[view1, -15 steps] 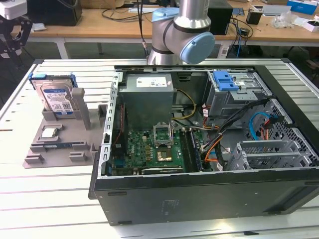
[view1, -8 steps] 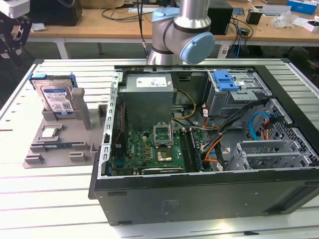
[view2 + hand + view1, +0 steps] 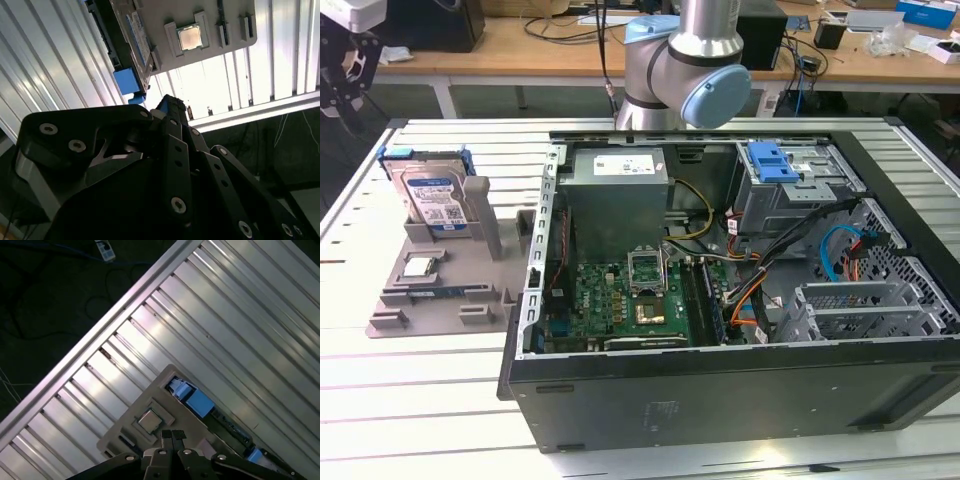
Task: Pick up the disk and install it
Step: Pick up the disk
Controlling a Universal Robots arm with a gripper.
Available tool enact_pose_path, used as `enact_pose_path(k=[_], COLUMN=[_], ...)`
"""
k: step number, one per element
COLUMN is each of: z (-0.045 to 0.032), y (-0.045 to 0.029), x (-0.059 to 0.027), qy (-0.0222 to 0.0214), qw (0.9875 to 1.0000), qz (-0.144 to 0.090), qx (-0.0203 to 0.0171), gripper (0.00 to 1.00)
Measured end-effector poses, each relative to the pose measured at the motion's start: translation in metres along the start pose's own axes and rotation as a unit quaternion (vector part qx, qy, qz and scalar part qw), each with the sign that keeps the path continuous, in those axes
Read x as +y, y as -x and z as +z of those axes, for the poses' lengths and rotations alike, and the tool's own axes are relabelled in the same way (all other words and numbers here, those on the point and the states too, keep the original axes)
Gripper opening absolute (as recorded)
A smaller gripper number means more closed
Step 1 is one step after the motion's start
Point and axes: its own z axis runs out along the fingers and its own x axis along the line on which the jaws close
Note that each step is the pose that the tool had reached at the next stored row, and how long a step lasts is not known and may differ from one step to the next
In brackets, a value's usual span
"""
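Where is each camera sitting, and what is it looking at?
Exterior view: off the arm, above the table, looking down at the open computer and the gray holder with the disk standing in it; the arm shows behind the computer.
First wrist view: on the arm, looking past the shut gripper down at the holder, chip and disk.
Second wrist view: on the arm, looking along the gripper at the holder.
Shared: both wrist views show the gripper, the chip and the disk.
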Motion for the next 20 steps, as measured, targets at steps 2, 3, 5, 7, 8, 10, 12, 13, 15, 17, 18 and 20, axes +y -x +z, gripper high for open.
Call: enact_pose_path(k=[2, 3, 5, 7, 8, 10, 12, 13, 15, 17, 18, 20], z=[0.0000, 0.0000, 0.0000, 0.0000, -0.0001, 0.0000, 0.0000, 0.0000, 0.0000, 0.0000, 0.0000, 0.0000], y=[0.0000, 0.0000, 0.0000, 0.0000, 0.0000, 0.0000, 0.0000, 0.0000, 0.0000, 0.0000, 0.0000, 0.0000], x=[0.0000, 0.0000, 0.0000, 0.0000, 0.0000, 0.0000, 0.0000, 0.0000, 0.0000, 0.0000, 0.0000, 0.0000], qy=[0.0003, 0.0005, 0.0009, 0.0013, 0.0014, 0.0017, 0.0021, 0.0024, 0.0028, 0.0032, 0.0033, 0.0037], qw=[0.9999, 0.9998, 0.9994, 0.9987, 0.9984, 0.9975, 0.9964, 0.9950, 0.9934, 0.9917, 0.9907, 0.9885], qz=[-0.012, -0.020, -0.034, -0.051, -0.057, -0.070, -0.085, -0.100, -0.114, -0.129, -0.136, -0.151], qx=[0.0005, 0.0007, 0.0012, 0.0018, 0.0021, 0.0025, 0.0030, 0.0035, 0.0040, 0.0045, 0.0048, 0.0053], gripper=[0.11, 0.11, 0.11, 0.11, 0.11, 0.11, 0.11, 0.11, 0.11, 0.11, 0.11, 0.11])
